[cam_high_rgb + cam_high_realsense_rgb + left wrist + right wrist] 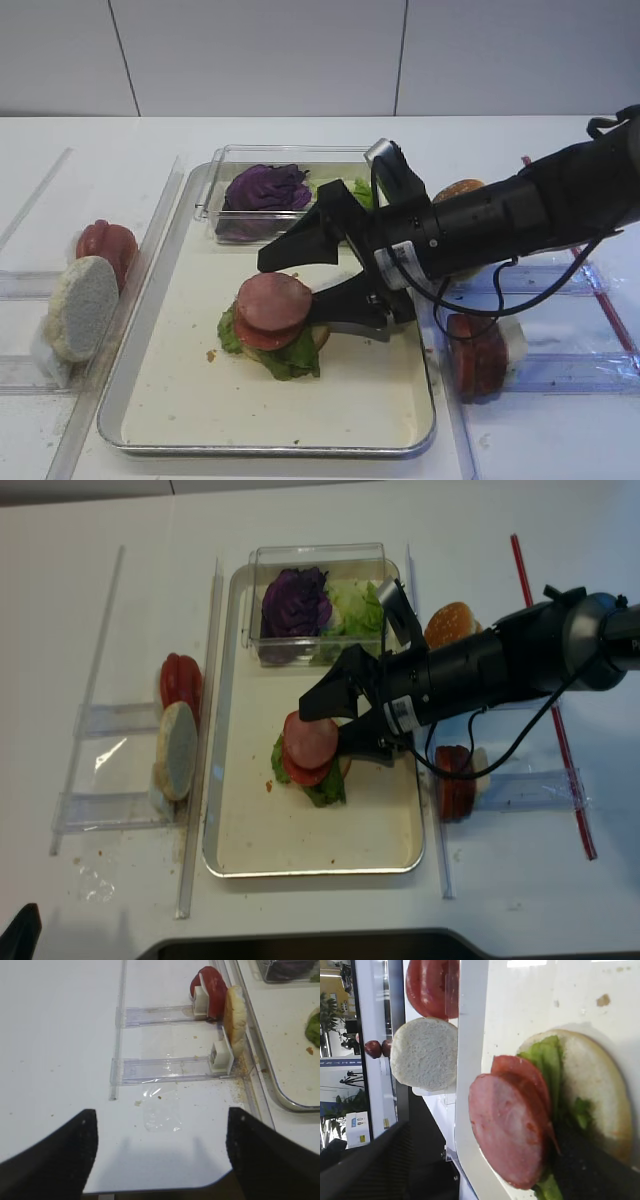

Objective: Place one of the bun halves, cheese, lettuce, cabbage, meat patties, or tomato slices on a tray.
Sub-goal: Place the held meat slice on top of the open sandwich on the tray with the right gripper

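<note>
Patty (274, 300) lies atop the tomato (262, 336), lettuce (291, 359) and bun (594, 1091) stack in the middle of the tray (180, 395). Right hand (318, 278) hovers just beside it, jaws spread wide, gripping nothing. Left hand (160, 1152) sits released over the bench's (60, 1040) near edge, well apart from the tray.

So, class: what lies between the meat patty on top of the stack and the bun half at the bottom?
In the right wrist view, a tomato slice and lettuce lie between meat patty and bun half.

Silvery metal-rimmed tray (160, 300), clear glossy plastic box (225, 160), rough floury bun half (82, 305), matt black fingers (300, 245)
</note>
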### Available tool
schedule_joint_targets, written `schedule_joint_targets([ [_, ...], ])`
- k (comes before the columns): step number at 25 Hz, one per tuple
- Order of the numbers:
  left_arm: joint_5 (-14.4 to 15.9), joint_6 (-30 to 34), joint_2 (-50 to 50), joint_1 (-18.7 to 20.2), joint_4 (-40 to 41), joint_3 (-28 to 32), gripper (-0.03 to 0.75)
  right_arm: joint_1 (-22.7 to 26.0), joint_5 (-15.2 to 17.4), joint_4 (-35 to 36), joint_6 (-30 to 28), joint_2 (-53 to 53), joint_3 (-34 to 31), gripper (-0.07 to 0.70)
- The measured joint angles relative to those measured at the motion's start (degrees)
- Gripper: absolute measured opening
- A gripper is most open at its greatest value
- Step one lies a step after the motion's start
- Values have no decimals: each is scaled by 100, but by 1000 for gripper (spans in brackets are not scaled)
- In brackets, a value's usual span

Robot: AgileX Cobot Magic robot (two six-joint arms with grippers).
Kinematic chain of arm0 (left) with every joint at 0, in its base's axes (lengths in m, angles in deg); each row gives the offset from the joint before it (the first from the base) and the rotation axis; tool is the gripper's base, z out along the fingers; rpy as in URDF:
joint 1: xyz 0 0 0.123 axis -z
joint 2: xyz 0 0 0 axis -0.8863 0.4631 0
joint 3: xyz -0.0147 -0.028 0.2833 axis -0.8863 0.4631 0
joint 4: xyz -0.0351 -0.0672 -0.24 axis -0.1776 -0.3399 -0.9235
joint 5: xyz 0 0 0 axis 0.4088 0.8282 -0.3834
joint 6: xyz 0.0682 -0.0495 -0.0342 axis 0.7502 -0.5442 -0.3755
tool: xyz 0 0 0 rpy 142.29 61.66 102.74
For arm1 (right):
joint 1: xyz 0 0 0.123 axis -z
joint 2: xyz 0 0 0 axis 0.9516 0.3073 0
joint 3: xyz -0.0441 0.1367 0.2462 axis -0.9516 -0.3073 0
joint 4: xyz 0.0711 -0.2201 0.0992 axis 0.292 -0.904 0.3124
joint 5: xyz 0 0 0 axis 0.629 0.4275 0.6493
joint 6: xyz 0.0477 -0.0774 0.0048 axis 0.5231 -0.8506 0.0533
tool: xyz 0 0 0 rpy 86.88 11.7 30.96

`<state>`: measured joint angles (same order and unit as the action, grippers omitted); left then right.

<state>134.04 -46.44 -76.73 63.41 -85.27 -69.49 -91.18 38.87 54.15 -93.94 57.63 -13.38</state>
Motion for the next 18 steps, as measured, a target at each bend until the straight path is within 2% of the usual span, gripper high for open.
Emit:
schedule_joint_targets([
  [7, 0, 0, 0, 0, 0, 0, 492, 0, -222, -119, 0, -195, 0, 569],
  [14, 0, 0, 0, 0, 2, 0, 492, 0, -312, -242, 0, -397, 0, 563],
  [18, 0, 0, 0, 0, 2, 0, 492, 0, -445, -622, 211, -452, 77, 563],
])
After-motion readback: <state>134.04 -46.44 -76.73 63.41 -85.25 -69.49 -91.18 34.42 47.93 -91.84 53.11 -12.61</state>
